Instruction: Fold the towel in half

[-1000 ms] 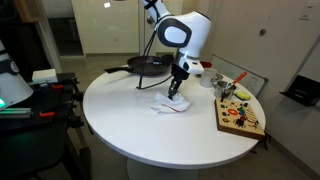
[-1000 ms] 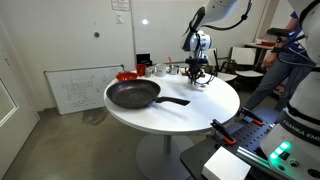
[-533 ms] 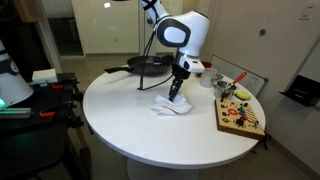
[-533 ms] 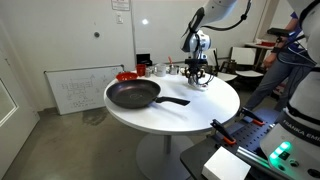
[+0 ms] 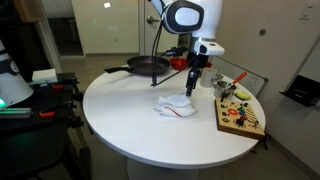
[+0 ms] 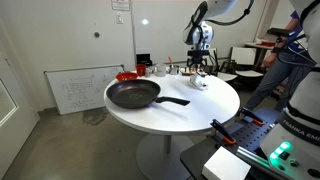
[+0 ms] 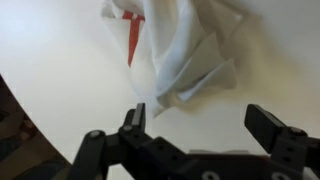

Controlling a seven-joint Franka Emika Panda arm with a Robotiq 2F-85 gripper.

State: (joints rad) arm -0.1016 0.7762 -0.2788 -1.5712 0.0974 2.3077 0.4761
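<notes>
The towel [image 5: 174, 105] lies rumpled in a loose heap on the round white table [image 5: 130, 125]; it is white with a thin red stripe. In the wrist view the towel [image 7: 185, 45] fills the upper middle, the red stripe on its left. My gripper [image 5: 193, 86] hangs above the towel's right side, clear of the cloth. The jaws stand wide apart and hold nothing; in the wrist view the gripper [image 7: 198, 118] has only bare table between its fingers. In an exterior view the gripper [image 6: 199, 69] hovers over the small white towel [image 6: 200, 83] at the table's far side.
A dark frying pan [image 5: 148, 66] sits at the back of the table, seen as the large pan [image 6: 133, 95] in front. A wooden board with colourful parts [image 5: 240, 115] lies at the right edge. Cups and small items [image 5: 222, 84] stand behind the towel.
The gripper was down on the towel and shut. It has opened, let go of the cloth and risen up and to the right; the towel lies a little more spread.
</notes>
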